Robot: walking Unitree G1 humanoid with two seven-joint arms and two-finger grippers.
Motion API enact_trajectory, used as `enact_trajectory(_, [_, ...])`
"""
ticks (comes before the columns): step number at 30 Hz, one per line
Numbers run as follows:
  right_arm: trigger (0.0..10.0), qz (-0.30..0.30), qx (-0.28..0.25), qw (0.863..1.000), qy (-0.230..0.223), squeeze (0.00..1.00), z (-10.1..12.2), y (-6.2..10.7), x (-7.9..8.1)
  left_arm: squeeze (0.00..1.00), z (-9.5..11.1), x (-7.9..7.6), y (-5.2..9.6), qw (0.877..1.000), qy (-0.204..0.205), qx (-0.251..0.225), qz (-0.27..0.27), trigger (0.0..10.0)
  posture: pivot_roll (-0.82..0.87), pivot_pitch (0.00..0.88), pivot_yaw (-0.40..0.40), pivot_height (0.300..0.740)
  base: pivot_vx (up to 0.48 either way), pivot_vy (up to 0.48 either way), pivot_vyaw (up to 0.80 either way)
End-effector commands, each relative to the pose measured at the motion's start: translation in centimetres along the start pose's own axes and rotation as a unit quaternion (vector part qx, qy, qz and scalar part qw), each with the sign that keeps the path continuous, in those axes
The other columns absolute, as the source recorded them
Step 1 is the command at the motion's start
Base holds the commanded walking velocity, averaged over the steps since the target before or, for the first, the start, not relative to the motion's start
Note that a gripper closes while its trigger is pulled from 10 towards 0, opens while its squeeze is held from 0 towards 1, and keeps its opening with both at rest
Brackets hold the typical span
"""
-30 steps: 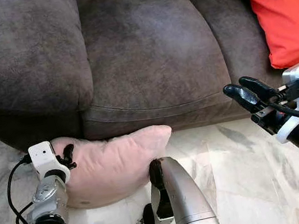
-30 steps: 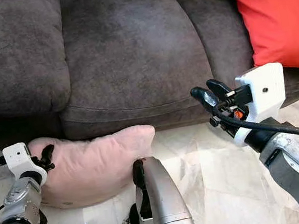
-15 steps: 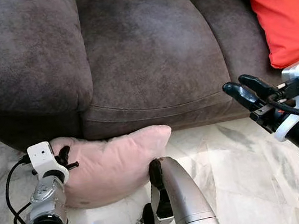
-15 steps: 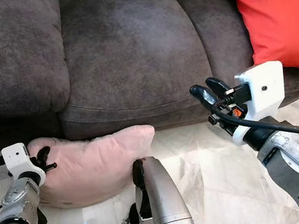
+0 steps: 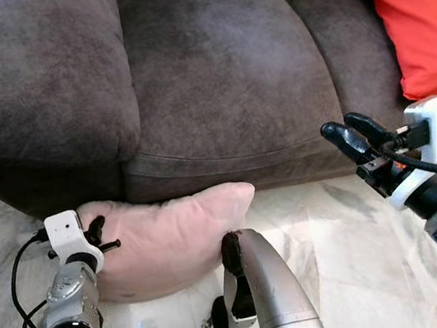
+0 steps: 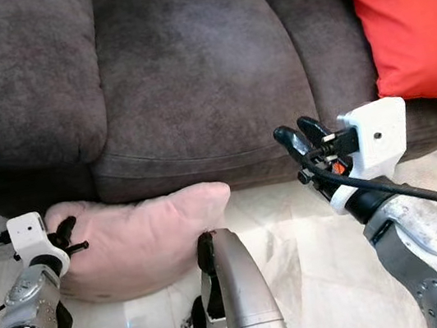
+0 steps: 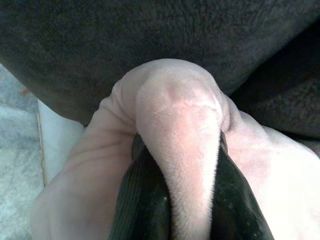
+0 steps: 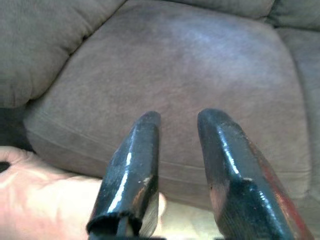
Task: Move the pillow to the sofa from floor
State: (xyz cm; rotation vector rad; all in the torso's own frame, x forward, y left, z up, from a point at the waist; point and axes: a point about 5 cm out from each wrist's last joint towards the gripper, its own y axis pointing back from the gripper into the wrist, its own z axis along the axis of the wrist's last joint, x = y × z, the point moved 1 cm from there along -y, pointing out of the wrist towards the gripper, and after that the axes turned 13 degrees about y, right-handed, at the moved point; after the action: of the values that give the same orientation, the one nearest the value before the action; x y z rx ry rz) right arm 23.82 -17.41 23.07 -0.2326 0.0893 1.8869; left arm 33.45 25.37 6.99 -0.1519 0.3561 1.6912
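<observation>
A pale pink pillow lies on the floor against the front of the dark grey-brown sofa. My left gripper is at the pillow's left end, shut on a fold of its fabric; in the left wrist view the pink fold bulges between the two black fingers. My right gripper hovers open in the air over the floor, in front of the sofa's right seat cushion, apart from the pillow. In the right wrist view its fingers point at the sofa seat.
An orange-red cushion leans on the sofa's right side. The floor is pale marble. A silver part of my own body rises at the bottom centre, just in front of the pillow.
The left gripper has stayed almost still at the pillow's end, still gripping it. The right gripper drifted a little left and lower. The camera shifted slightly.
</observation>
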Motion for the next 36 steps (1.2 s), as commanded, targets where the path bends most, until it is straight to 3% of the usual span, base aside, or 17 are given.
enact_trajectory(1, [10.0,-0.016,0.012,1.000,-0.004,0.00,-0.9,0.0,-0.1,0.00,-2.4,-0.3,0.9,0.999,-0.006,0.036,-0.008,0.0,-0.10,0.301,-0.284,0.478,0.000,0.000,0.00])
enact_trajectory(6, [10.0,-0.026,0.014,0.999,-0.015,0.00,-1.9,-0.3,0.2,0.00,-2.1,-1.1,1.2,1.000,-0.016,0.015,-0.016,0.2,-0.07,0.278,-0.254,0.478,0.000,0.000,0.00])
enact_trajectory(7, [10.0,-0.034,0.016,0.999,-0.021,0.00,-2.5,-0.6,0.2,0.00,-1.5,-1.4,1.2,1.000,-0.021,-0.003,-0.019,10.0,-0.05,0.263,-0.236,0.478,0.000,0.000,0.00])
enact_trajectory(14, [10.0,-0.066,0.028,0.996,-0.043,0.00,-5.7,-1.8,0.8,0.00,0.3,-2.3,1.6,0.998,-0.011,-0.056,-0.021,10.0,0.02,0.175,-0.167,0.478,0.000,0.000,0.00])
enact_trajectory(20, [10.0,-0.094,0.044,0.992,-0.070,0.00,-8.4,-2.6,0.9,0.00,0.7,-2.9,2.0,0.997,-0.031,-0.068,-0.029,10.0,0.06,0.081,-0.125,0.478,0.000,0.000,0.00])
enact_trajectory(21, [10.0,-0.099,0.050,0.991,-0.077,0.00,-9.3,-2.8,0.9,0.00,0.8,-3.3,2.2,0.996,-0.035,-0.073,-0.033,10.0,0.07,0.030,-0.113,0.478,0.000,0.000,0.00])
enact_trajectory(24, [10.0,-0.104,0.075,0.989,-0.080,0.00,-11.4,-3.2,1.2,0.00,0.9,-3.5,2.3,0.996,-0.032,-0.075,-0.032,10.0,0.08,0.000,-0.106,0.478,0.000,0.000,0.00])
enact_trajectory(32, [10.0,-0.116,0.083,0.987,-0.076,0.00,-13.8,-4.0,1.2,0.00,-0.2,-4.8,2.4,0.996,-0.040,-0.066,-0.041,10.0,0.09,0.000,-0.099,0.478,0.000,0.000,0.00])
enact_trajectory(36, [10.0,-0.134,0.078,0.984,-0.082,0.00,-14.6,-4.3,0.0,0.00,-0.3,-5.3,2.4,0.996,-0.041,-0.073,-0.039,10.0,0.09,0.000,-0.105,0.478,0.000,0.000,0.00])
